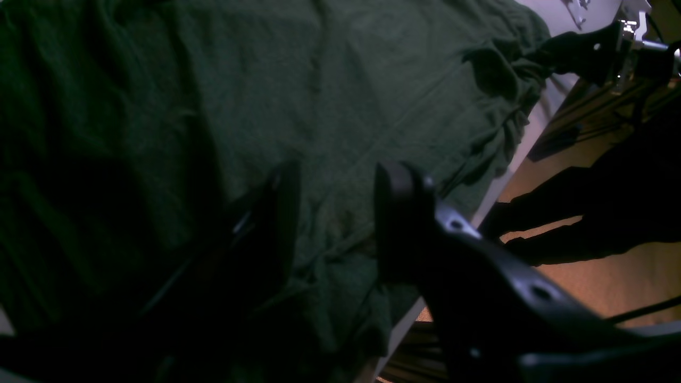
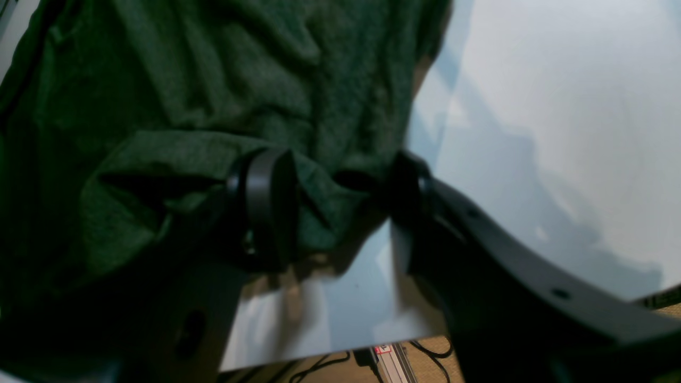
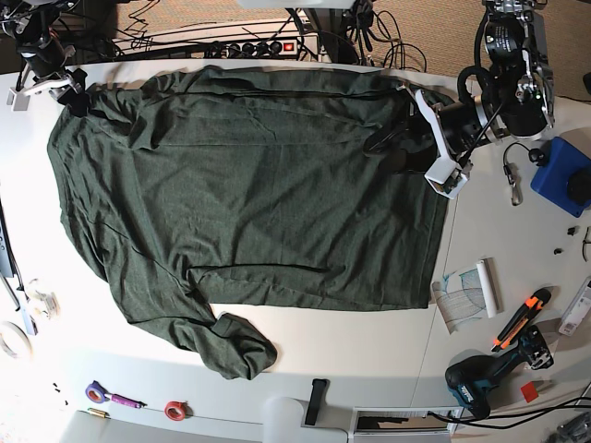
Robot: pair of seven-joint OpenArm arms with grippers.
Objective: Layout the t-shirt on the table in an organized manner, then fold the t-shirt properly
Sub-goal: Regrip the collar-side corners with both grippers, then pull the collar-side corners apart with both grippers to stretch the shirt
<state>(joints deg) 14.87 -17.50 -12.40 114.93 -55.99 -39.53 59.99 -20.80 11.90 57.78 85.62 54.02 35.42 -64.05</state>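
T-shirt (image 2: 213,80) corner bunches inside right gripper (image 2: 335,207); whether clamped, unclear.

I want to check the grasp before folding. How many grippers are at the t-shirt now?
2. The left gripper is above the t-shirt near its right edge in the base view; the right gripper is at its top-left corner.

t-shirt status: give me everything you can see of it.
The t-shirt is dark green, a soft knit by its look, spread mostly flat but wrinkled across the white table. One sleeve lies crumpled toward the base view's bottom. The right gripper straddles a bunched corner, jaws apart. The left gripper hangs open over the opposite edge.
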